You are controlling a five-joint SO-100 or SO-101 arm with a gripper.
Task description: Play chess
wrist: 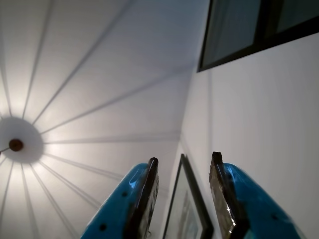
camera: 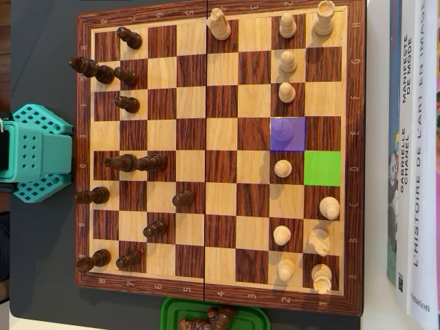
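The wooden chessboard (camera: 82, 172) fills the overhead view. Dark pieces (camera: 127, 163) stand along its left side and light pieces (camera: 287, 62) along its right. One square is tinted purple (camera: 287, 133) and one green (camera: 322, 168). A light pawn (camera: 282, 168) stands just left of the green square. In the wrist view my blue gripper (wrist: 184, 158) points up at the ceiling, open and empty. The gripper does not show in the overhead view. Only the teal arm base (camera: 34, 152) shows there, left of the board.
A green tray (camera: 172, 313) with captured dark pieces (camera: 210, 320) sits below the board. Books (camera: 412, 158) lie along the right edge. The wrist view shows a ceiling lamp (wrist: 16, 145), a framed picture (wrist: 187, 209) and a dark window (wrist: 249, 30).
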